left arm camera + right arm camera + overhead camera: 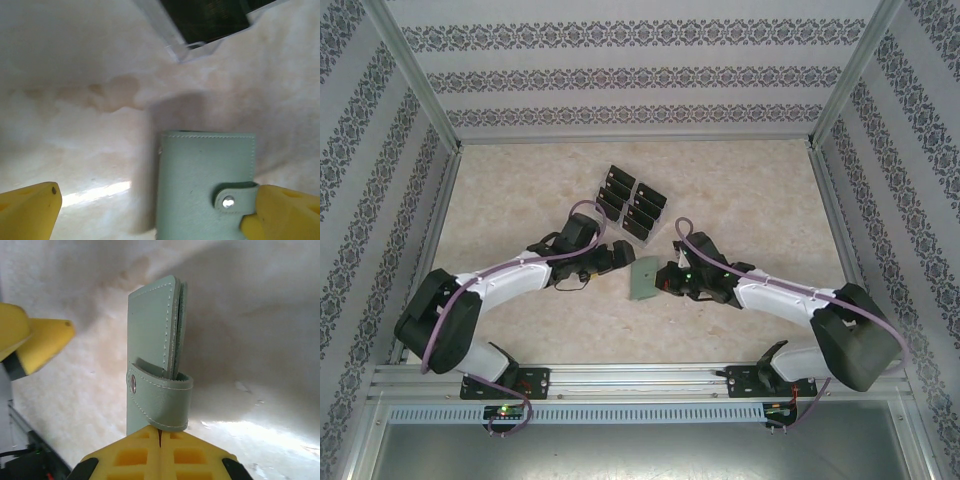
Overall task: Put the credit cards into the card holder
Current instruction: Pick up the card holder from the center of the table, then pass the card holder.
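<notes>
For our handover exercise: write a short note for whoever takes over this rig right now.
Left gripper: open, right beside the wallet.
Right gripper: shut on the wallet's tab end; the tab is snapped closed.
Cards: black, standing in the clear rack behind the arms.
Done: wallet gripped.
Left: unsnap and open it, then move the cards in.

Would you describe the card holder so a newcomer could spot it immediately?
On the beige table, find the clear rack of black cards. Below it in the overhead view is the card holder: the only sage-green item, with a snap tab.
</notes>
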Available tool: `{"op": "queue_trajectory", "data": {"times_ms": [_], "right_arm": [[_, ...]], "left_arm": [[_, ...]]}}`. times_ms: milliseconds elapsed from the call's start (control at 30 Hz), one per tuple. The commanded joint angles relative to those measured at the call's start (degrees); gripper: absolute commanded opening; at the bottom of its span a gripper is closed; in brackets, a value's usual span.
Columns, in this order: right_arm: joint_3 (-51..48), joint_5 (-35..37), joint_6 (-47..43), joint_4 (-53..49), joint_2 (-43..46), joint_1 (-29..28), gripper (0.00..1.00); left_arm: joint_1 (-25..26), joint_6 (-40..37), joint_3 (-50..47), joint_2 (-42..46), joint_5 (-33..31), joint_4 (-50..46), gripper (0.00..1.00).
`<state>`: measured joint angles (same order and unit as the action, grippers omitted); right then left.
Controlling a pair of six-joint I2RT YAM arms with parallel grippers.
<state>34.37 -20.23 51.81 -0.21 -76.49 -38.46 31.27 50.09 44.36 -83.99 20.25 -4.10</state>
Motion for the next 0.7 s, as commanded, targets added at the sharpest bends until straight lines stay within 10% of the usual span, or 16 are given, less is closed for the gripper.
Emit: {"op": "queue_trajectory", "data": {"times_ms": [0,667], "right_arm": [[2.57,-1.87,1.62,0.73,2.49,0.23,0.0],[6.76,-3.58,7.1,4.02,6.48,0.22,0.0]], "left_arm": [[-1.11,2.85,-1.6,1.54,3.77,7.93,1.0],[-2.26,23.23,-12.3,0.95,5.92,47.53,0.84]]}}
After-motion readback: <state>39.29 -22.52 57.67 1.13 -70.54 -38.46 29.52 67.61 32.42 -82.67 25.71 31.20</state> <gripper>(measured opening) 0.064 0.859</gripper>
